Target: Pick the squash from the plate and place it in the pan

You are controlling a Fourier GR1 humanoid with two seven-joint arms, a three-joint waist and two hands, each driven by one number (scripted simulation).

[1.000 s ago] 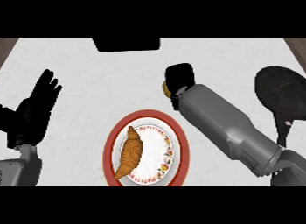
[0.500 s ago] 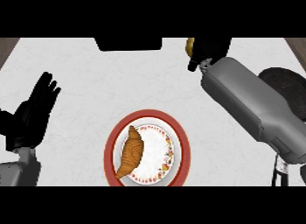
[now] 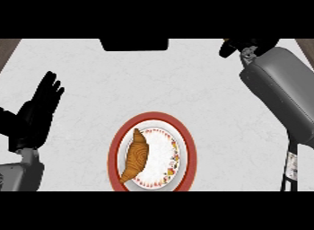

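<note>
Plate (image 3: 188, 148): round, red rim, white centre with a patterned edge; sits on the counter (image 3: 153, 85) at the near edge of the view, middle.
Pastry (image 3: 136, 155): brown, croissant-shaped; lies on the left half of the plate, long axis running near to far. No squash can be made out on the plate.
Pan handle (image 3: 291, 167): thin dark rod at the near right, running under the right forearm; the pan body is hidden.
Left hand (image 3: 32, 117): at the left edge, fingers straight and spread wide, pointing up; holds nothing; well apart from the plate.
Right forearm (image 3: 289, 96): grey, runs from the near right edge to the far right corner.
Right hand (image 3: 244, 45): black, at the far right corner, partly cut by the view edge; cannot tell whether the fingers are spread or curled, or whether it holds anything.
Dark block (image 3: 134, 44): at the far edge, centre.
</note>
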